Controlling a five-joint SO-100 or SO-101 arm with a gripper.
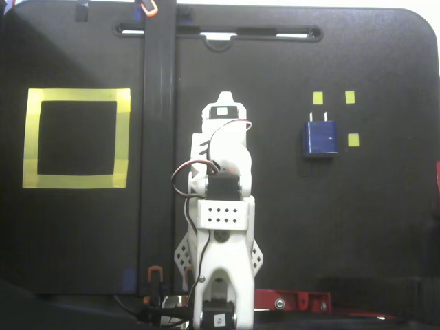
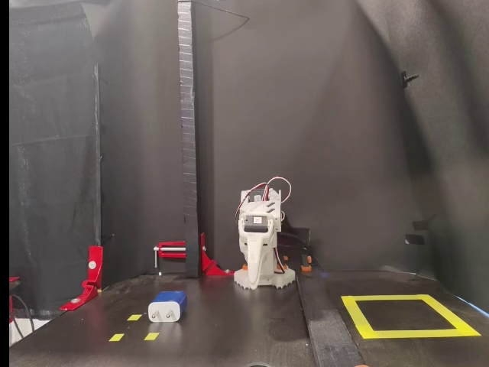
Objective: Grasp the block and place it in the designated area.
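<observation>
Tape markers lie nearest the low front camera: three small yellow squares (image 2: pixel 134 329) on the black table (image 2: pixel 229 329), and among them sits the block (image 2: pixel 167 306), flat on the table, its pale end with the two prongs facing that camera and its dark-blue body behind. In the fixed view from above the block (image 1: pixel 321 138) lies right of the arm with its prongs pointing toward the far edge, between two markers (image 1: pixel 317 97) above it and one marker (image 1: pixel 353 139) just beside its right side. Nothing touches it.

Off to the right in the low view, well apart from the block, the designated area (image 2: pixel 359 315) is a square frame of wide yellow tape with a bare black inside. From above the same frame (image 1: pixel 122 137) sits at the left, on the other side of a dark raised strip (image 1: pixel 158 172) that runs across the table.

Farther back stands the white arm (image 2: pixel 260 245), folded down on itself over its base, red and black wires looping at its top. The gripper (image 1: pixel 221 103) points toward the far edge in the view from above; it holds nothing, and its jaws are shut. Behind it red clamps (image 2: pixel 179 251) grip the table edge, beside a tall dark post (image 2: pixel 188 138) against the black backdrop.
</observation>
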